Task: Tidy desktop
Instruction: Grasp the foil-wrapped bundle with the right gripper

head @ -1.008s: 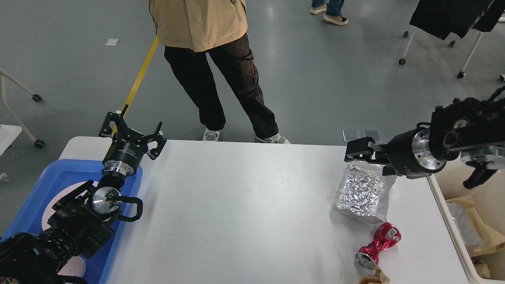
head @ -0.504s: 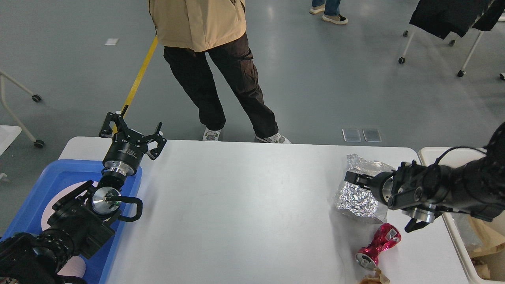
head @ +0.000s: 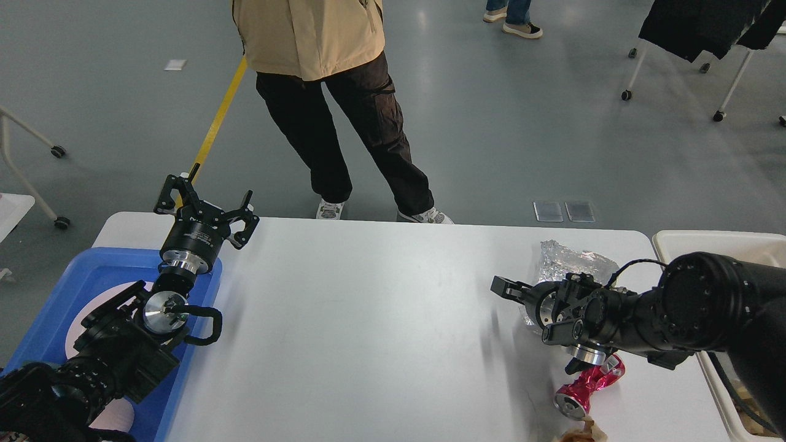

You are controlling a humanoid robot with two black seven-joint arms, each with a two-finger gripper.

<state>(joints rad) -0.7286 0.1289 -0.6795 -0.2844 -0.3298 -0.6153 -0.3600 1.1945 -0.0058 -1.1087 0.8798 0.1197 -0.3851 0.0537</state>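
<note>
Right gripper [head: 500,287], finger state unreadable, hangs low beside crinkled silver foil bag [head: 574,261]; risk: arm sweeps crushed red can [head: 586,383] off white desktop [head: 381,319].

Desktop [head: 381,319]: wide white rectangular top, rounded corners, smooth, flat and level. Middle is bare. It spans most of the view, its far edge toward the grey floor.
</note>
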